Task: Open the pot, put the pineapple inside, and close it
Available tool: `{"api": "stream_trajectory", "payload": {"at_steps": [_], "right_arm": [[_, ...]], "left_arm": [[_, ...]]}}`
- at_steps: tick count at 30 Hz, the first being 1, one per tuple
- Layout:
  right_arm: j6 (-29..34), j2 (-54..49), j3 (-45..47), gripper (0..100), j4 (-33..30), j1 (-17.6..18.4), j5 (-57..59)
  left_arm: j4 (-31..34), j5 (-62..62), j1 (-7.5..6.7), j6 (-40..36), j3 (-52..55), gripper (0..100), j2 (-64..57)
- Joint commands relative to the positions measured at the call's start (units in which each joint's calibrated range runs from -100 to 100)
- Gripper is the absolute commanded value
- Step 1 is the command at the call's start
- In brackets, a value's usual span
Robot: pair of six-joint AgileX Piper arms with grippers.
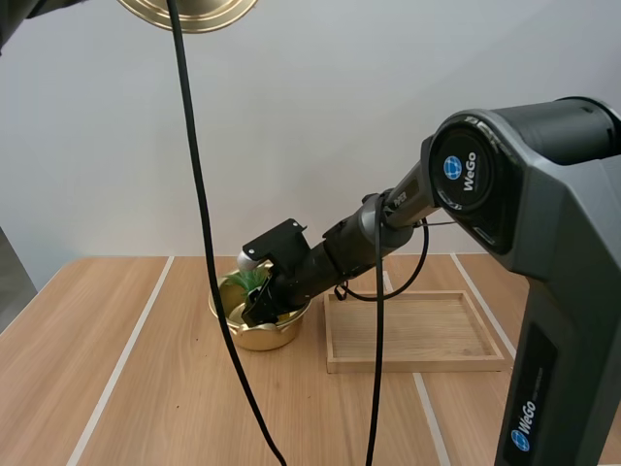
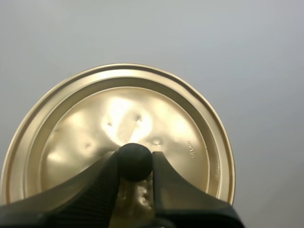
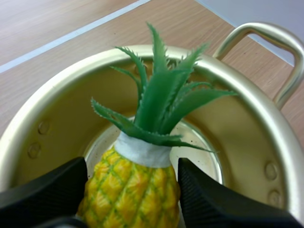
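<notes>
The right gripper (image 3: 132, 166) is clamping the pineapple (image 3: 142, 152) by its body, one black finger pressing against each side. The pineapple is showing a yellow, diamond-patterned skin flecked with green, a white collar and a crown of spiky green leaves. It is sitting inside the open pot (image 3: 57, 114), with its leaves reaching above the rim in the high view. Whether it is touching the bottom cannot be told. The pot, pale gold metal with a loop handle, is standing on the wooden table (image 1: 116, 388), just beside the tray (image 1: 417, 365). The left gripper (image 2: 134, 161) is pinching the round black knob (image 2: 134, 156) of the lid (image 2: 142, 114), holding the golden, slightly dented lid high above the table, well apart from the pot.
</notes>
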Motion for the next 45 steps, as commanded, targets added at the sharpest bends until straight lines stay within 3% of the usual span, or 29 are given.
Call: {"api": "stream_trajectory", "payload": {"at_steps": [1, 12, 15, 17, 18, 28, 45], "right_arm": [[-0.88, 1.35, 0.44, 0, -0.89, 0.03, -3.07], [-0.88, 1.33, 0.44, 0, -0.89, 0.03, -3.97], [-0.88, 1.33, 0.44, 44, -0.89, 0.03, -5.00], [-0.59, 1.33, 0.44, 90, -0.75, 0.03, -5.17], [-0.59, 1.33, 0.44, 100, -0.36, 0.03, -5.32], [-0.54, 0.35, 0.44, 100, 0.72, 0.03, -7.64], [-0.09, -16.09, -1.79, 100, 1.25, 0.03, -8.98]], "left_arm": [[-0.90, -2.02, -0.01, -0.27, -0.64, 0, -0.46], [-0.90, -2.02, -0.01, -0.27, -0.64, 0, -0.46], [-0.90, -2.02, -0.01, -0.27, -0.64, 0, -0.46], [-0.90, -2.02, -0.01, -0.27, -0.64, 0, -0.46], [-0.90, -2.02, -0.01, -0.27, -0.64, 0, -0.46], [-0.90, -2.02, -0.01, -0.27, -0.64, 0, -0.46], [-0.90, -2.02, -0.01, -0.27, -0.64, 0, -0.46]]}}
